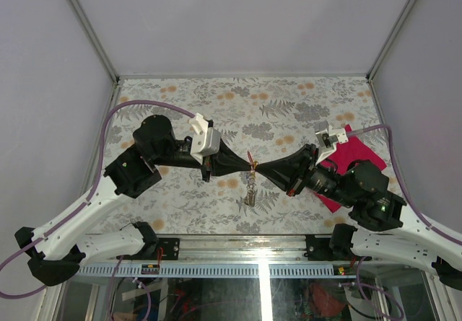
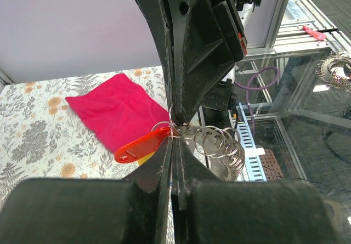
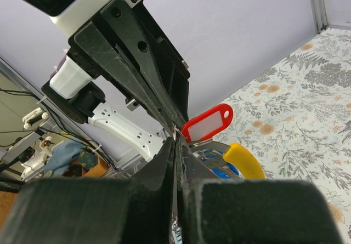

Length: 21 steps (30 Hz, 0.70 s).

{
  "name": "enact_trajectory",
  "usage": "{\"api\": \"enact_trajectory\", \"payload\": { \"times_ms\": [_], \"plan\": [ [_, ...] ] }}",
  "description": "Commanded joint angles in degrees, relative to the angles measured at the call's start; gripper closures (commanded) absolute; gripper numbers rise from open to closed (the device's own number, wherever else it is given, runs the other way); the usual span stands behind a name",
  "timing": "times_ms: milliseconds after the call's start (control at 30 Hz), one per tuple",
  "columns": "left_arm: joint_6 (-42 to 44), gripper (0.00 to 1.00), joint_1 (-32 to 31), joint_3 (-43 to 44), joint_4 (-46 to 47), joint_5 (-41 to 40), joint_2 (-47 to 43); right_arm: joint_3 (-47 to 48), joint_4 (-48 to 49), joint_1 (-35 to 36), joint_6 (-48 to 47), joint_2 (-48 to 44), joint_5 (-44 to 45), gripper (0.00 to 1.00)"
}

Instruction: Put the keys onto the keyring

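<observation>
we see the left gripper [image 1: 244, 164] and right gripper [image 1: 260, 169] clamped tip to tip on the keyring [image 1: 250, 180], aloft over the table [image 1: 180, 97], red key [image 2: 140, 146] and yellow key [image 3: 241, 160] dangling; we judge uneven pulling could twist it free.

**Three cameras are covering one meeting point above the table**

The top camera is looking down from high behind the arm bases, taking in the whole flowered table [image 1: 289, 104] from far off, with the side walls framing it. The left wrist camera is riding close behind the left gripper [image 2: 173, 145] and facing right across the scene, toward the pink cloth [image 2: 118, 112] and the near-right frame. The right wrist camera is sitting just as close behind the right gripper [image 3: 175, 145], facing left and slightly upward at the left wall. All three are sharing the mid-table spot where the fingertips are meeting around the keyring [image 2: 219, 142]; the cloth is showing from the top too.
</observation>
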Motion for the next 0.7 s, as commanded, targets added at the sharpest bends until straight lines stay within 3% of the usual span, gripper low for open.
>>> {"api": "enact_trajectory", "payload": {
  "times_ms": [0, 133, 467, 667],
  "plan": [
    [1.0, 1.0, -0.2, 1.2, 3.6, 2.1, -0.9, 2.5, 2.9, 0.3, 1.2, -0.6, 4.1, 1.0],
    [1.0, 1.0, -0.2, 1.0, 3.6, 1.5, -0.9, 2.2, 3.2, 0.3, 1.0, -1.1, 4.1, 1.0],
    [0.9, 1.0, -0.2, 1.2, 3.1, -0.9, -1.4, 3.4, 2.6, 0.3, -6.4, -4.1, -6.7, 1.0],
    [0.9, 1.0, -0.2, 1.3, 3.1, -1.5, -1.4, 4.4, -1.5, 0.3, -8.4, -5.8, -5.4, 1.0]
  ]
}}
